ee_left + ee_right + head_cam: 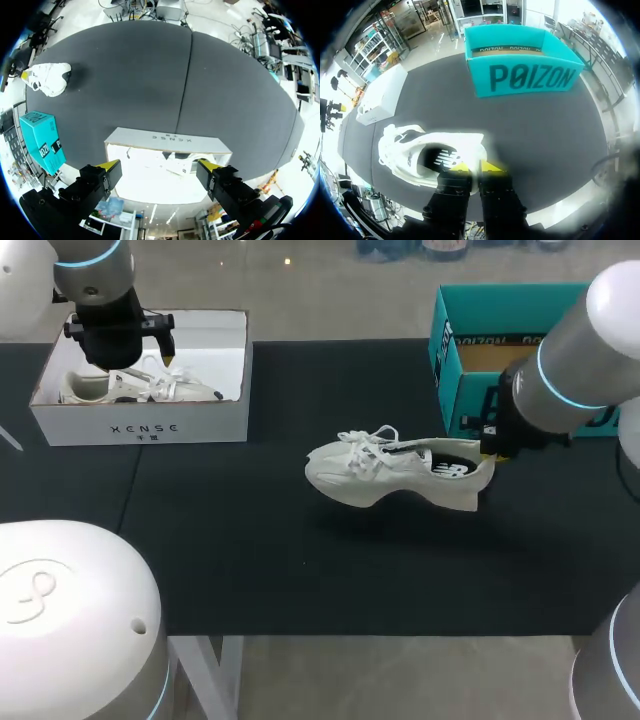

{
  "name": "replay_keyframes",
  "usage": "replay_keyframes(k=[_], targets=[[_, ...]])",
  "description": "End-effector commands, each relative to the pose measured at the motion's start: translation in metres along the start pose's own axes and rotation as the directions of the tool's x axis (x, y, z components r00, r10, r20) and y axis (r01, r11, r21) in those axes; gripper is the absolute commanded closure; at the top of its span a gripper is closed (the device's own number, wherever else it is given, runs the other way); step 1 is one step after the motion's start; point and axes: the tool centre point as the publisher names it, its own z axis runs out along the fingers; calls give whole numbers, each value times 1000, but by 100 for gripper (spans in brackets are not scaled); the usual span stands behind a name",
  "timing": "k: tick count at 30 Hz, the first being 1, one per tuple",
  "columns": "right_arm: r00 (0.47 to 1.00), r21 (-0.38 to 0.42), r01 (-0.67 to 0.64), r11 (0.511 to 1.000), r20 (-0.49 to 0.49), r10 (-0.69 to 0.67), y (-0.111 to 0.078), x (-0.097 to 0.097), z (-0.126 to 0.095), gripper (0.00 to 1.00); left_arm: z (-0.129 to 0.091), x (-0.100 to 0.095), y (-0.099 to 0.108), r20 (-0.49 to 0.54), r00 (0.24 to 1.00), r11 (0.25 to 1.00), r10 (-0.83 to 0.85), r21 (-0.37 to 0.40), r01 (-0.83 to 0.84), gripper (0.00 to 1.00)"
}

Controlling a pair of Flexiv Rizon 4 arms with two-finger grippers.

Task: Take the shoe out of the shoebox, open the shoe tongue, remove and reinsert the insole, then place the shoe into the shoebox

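White box (140, 426) holding a pale shoe (150, 388), left gripper (159, 166) spread open above, teal box (446, 360), white sneaker (380, 475), laces (368, 440) loose, dark insole (436, 157), heel pinched by right gripper (475, 168).

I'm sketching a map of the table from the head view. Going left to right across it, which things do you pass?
white shoebox → loose white shoe → teal shoebox

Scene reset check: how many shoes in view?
2. One shoe mid-table, heel pinched by right gripper; second shoe inside white box below left gripper. Teal box interior partly hidden.
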Motion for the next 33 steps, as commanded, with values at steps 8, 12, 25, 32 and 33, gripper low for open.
replay_keyframes(k=[8, 12, 25, 32, 33], targets=[[999, 84, 28, 996, 24, -30, 6, 10, 44, 100, 0, 0, 0, -2, 1000, 1000, 1, -1, -1, 0], [999, 98, 37, 994, 23, -39, 1, 11, 54, 100, 0, 0, 0, -2, 1000, 1000, 1, -1, -1, 0], [998, 138, 55, 989, 15, -58, -19, 10, 69, 100, 0, 0, 0, -2, 1000, 1000, 1, -1, -1, 0], [999, 154, 46, 987, 10, -48, -25, 7, 72, 100, 0, 0, 0, -2, 1000, 1000, 1, -1, -1, 0], [999, 155, 47, 987, 10, -49, -26, 7, 72, 100, 0, 0, 0, -2, 1000, 1000, 1, -1, -1, 0]])
